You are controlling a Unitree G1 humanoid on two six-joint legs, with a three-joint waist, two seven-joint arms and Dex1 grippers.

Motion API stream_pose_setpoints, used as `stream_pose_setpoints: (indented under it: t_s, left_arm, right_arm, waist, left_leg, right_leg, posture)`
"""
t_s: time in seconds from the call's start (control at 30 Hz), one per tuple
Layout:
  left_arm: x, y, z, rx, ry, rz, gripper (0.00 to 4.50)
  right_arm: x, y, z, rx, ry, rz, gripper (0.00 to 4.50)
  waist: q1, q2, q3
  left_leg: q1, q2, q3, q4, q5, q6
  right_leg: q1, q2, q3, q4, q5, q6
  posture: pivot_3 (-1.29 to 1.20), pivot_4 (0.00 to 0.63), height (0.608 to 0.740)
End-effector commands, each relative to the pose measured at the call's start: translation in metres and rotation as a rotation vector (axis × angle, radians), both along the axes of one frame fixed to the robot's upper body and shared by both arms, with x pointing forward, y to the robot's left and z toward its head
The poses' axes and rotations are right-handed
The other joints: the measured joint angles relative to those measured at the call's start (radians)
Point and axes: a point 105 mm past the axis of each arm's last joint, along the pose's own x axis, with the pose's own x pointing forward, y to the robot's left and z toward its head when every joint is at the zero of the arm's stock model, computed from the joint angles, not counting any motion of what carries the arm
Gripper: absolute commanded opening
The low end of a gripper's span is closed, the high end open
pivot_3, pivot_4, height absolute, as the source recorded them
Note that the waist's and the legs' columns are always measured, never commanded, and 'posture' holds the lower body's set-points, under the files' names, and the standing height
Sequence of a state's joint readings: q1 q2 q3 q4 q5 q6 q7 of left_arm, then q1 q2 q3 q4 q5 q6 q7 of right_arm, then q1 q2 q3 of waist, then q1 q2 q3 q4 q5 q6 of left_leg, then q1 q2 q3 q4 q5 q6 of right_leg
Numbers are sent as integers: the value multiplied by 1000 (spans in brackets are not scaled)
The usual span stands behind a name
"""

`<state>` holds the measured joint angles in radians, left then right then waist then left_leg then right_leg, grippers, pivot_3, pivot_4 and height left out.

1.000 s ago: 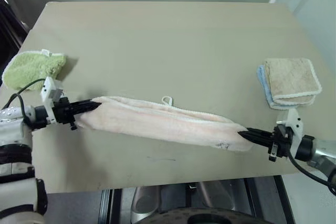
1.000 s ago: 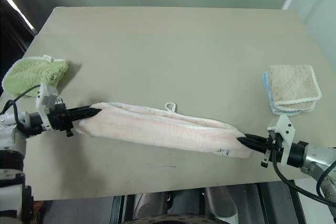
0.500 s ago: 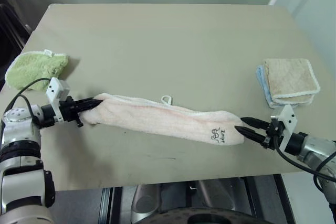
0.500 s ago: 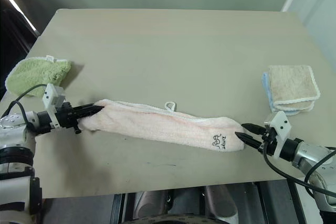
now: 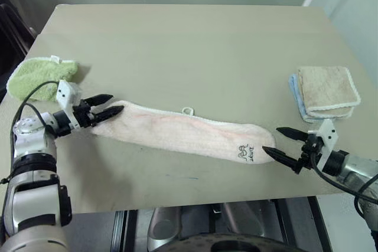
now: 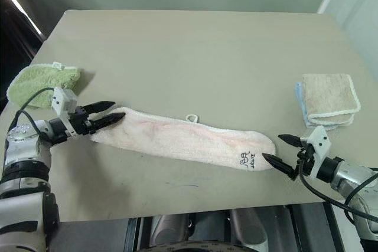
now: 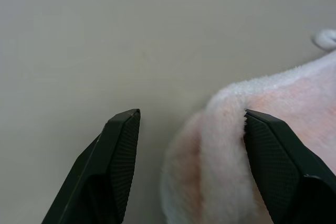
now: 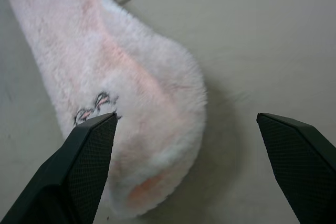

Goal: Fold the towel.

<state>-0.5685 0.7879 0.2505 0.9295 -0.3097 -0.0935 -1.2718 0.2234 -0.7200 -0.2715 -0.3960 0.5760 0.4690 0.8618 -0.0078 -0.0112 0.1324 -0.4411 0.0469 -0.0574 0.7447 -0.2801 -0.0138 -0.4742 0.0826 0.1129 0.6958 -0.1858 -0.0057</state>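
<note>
Towel (image 5: pixel 183 134), pale pink, folded into a long narrow band, lies diagonally across the lower middle of the table (image 5: pixel 195 45), its white loop (image 5: pixel 188 111) on the upper edge. Lime-green towel (image 5: pixel 34 77) sits at the left edge; beige cloth (image 5: pixel 328 91) on a light-blue cloth (image 5: pixel 295 95) at the right edge. Left gripper (image 5: pixel 105 105) open at the towel's left end, holding nothing. Right gripper (image 5: pixel 284 143) wide open at the right end, empty. Right wrist view shows dark embroidery (image 8: pixel 94 106) and the fingers (image 8: pixel 84 166) straddling the towel's end; left wrist view shows one finger over the pile.
</note>
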Motion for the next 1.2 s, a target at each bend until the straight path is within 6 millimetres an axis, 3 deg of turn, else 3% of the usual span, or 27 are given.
stream_pose_setpoints:
  t_s: [0.03,0.2,0.3,0.5,0.7,0.87,1.1,1.2]
  left_arm:
    - [4,10,18,-10,-94,59,3305]
    - [17,5,43,-63,-204,79,3305]
    - [19,-17,58,-136,-198,-46,3305]
    - [0,-40,41,-97,-10,-247,3305]
    - [1,-28,31,-39,5,-180,3305]
    - [5,-18,31,-25,10,-120,4476]
    - [3,5,37,-28,-4,-29,4476]
    - [-4,12,42,-117,47,-26,4476]
  right_arm:
    - [-1,-5,16,30,-34,-34,4500]
    - [-6,-2,48,233,3,-99,4500]
    - [-10,4,62,353,44,-104,4500]
    - [-15,18,60,334,115,-80,4500]
    - [-16,19,55,292,137,-81,4500]
    - [-18,21,50,289,169,-82,4500]
    - [-23,27,46,406,270,-96,4500]
    - [-26,28,45,458,327,-103,4500]
  waist:
    - [0,0,0]
    - [5,0,1]
    - [5,-1,1]
    - [3,-1,1]
    - [3,-1,1]
    - [6,-1,1]
    - [5,-1,1]
    - [5,-1,1]
  left_leg:
    - [0,0,0,0,0,0]
    - [0,0,0,-1,0,0]
    - [0,-1,0,0,0,0]
    - [-1,-2,0,0,-2,0]
    - [-3,-1,0,-1,-5,1]
    - [-3,-1,0,0,-6,2]
    - [-3,-1,0,-1,-6,2]
    - [-4,-2,0,-1,-6,2]
  right_leg:
    - [0,0,0,0,0,0]
    - [0,0,0,0,-1,1]
    - [1,0,0,0,-2,1]
    - [0,0,1,-1,-5,4]
    - [-2,0,1,-1,-8,4]
    - [-2,0,1,-1,-8,4]
    - [-2,0,1,-1,-8,4]
    - [-2,0,1,-1,-8,5]
  posture:
    - [0,150,703]
    - [0,150,703]
    - [0,150,703]
    - [0,150,703]
    - [0,150,703]
    - [0,150,703]
    - [0,150,703]
    - [0,150,703]
